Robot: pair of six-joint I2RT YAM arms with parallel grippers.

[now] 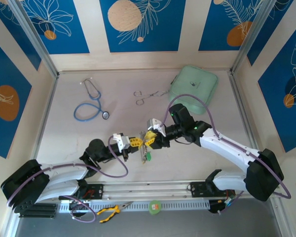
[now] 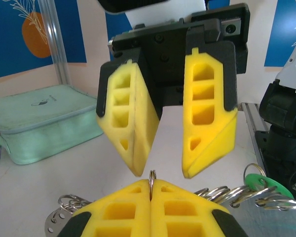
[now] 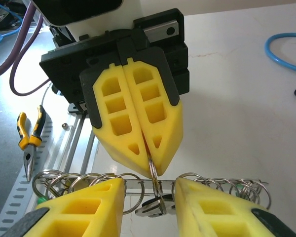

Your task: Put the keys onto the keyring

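Small metal keys [image 1: 147, 154] hang in a bunch off the table, a little toward 6 o'clock from its middle; one has a green plastic head [image 2: 262, 181]. Their steel split rings [image 3: 96, 183] crowd in a row along a slim pale bar [image 3: 138, 182]. One thin steel ring [image 3: 151, 170] stands upright on edge, pinched at its 9 o'clock end.

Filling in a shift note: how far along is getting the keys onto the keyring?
Done: a row of split rings already hangs along the keyring. In hand: the left gripper is shut on one thin ring, the right gripper open either side of it. Left: I cannot tell whether that ring is threaded yet, nor how many keys remain.
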